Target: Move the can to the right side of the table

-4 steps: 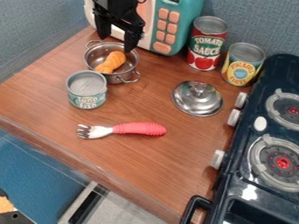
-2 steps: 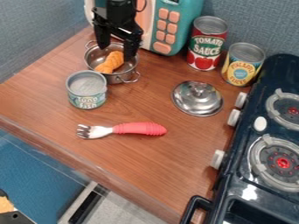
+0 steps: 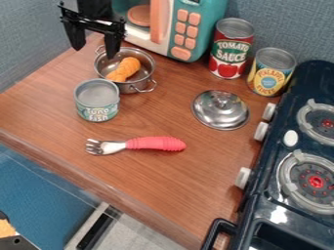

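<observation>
Currently, the task stood at its starting stage: the transfer had not been carried out. Positions below are clock directions from the middle of the surface [image 3: 159,178], with 12 o'clock at the top of the view.

1. Item to be moved: the squat can [image 3: 96,100], judged to be the one meant because it was the can away from the right side. It stood upright at 9 to 10 o'clock, just beside the pot [image 3: 142,85].
2. End effector [image 3: 94,45]: located at 11 o'clock, above and beyond the squat can. Its fingers were spread wide, with nothing held between them.
3. Completed steps: none evident.
4. Outstanding steps: alignment over the squat can, grasp, lift, transfer toward 3 o'clock, placement and release. The lid [image 3: 220,110] sat at 3 o'clock, so a drop point toward 4 o'clock, short of the stove [image 3: 281,166], appeared preferable. Caution: a low descent could have struck the pot.

Labels: the squat can bore a teal label [image 3: 98,113] with pale lettering. The red can [image 3: 223,72], at 1 o'clock, and the yellow can [image 3: 271,72], at 2 o'clock, also carried printed labels facing the camera. The fork [image 3: 153,143], at 6 o'clock, showed no legible marking.
</observation>
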`<state>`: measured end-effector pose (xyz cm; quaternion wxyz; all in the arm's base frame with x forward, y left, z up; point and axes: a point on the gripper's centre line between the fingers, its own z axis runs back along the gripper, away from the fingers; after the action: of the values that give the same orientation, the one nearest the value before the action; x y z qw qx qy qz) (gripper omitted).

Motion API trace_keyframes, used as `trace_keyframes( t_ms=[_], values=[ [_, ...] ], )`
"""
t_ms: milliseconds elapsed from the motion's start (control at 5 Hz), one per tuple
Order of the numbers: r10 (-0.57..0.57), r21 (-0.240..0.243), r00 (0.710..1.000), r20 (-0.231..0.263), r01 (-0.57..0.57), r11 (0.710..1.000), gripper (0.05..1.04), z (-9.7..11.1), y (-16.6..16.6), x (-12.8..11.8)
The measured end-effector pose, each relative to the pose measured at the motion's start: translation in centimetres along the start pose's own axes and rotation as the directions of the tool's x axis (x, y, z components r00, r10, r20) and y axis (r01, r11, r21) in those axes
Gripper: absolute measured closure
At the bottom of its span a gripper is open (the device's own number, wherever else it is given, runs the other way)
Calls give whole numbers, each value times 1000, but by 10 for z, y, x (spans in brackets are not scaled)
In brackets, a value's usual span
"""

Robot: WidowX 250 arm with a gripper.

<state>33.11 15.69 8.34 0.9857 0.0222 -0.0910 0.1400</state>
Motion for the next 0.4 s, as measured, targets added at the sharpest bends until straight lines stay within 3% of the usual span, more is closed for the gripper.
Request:
trace_keyframes(
  t_ms=[200,400],
  values=[
    [239,49,971,-33,-237,970,84,0,29,-13],
    [464,112,882,-82,-454,884,83,-7,32,-20]
  ],
)
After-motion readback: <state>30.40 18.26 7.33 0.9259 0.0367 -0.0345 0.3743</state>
